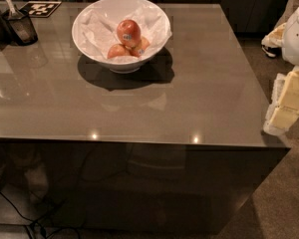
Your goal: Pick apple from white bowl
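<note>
The white bowl stands on the grey-brown table at the back, left of centre, lined with crumpled white paper. Three apples lie in it. The apple, red-orange with a small pale sticker on its side, rests on top of the other two, a darker one and a blotched one. My gripper, pale yellow and white, shows at the right edge of the view, beyond the table's right side and well away from the bowl.
A dark cup with a utensil in it stands at the table's back left, next to a black-and-white marker card. The table has a glossy top. White arm parts are at the upper right. Cables lie on the floor at lower left.
</note>
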Tool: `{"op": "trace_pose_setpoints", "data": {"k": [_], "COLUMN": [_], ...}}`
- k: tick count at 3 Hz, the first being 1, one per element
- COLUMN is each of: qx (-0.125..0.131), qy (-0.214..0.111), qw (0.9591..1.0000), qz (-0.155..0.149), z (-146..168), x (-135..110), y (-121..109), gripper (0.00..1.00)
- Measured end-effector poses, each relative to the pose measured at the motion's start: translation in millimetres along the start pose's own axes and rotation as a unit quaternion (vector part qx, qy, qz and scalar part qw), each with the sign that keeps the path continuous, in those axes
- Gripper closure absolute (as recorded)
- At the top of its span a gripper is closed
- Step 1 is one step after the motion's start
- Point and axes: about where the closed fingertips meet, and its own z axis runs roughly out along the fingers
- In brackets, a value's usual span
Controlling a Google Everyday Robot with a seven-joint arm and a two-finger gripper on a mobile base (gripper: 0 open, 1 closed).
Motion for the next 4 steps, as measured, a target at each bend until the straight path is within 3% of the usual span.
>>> {"op": "trace_pose_setpoints", "data": {"k": [2, 3, 4], "qx": [-0.003, -0.023, -0.01], "qy": [0.001, 0.008, -0.003], "qw": [1.0, 0.9997, 0.9999], "qz": [0.001, 0.001, -0.004], "z": [-1, 7, 3], "x": [-9, -49, -62], "y": [-8, -58, -70], "gripper": [0.0, 0.0, 0.0]}}
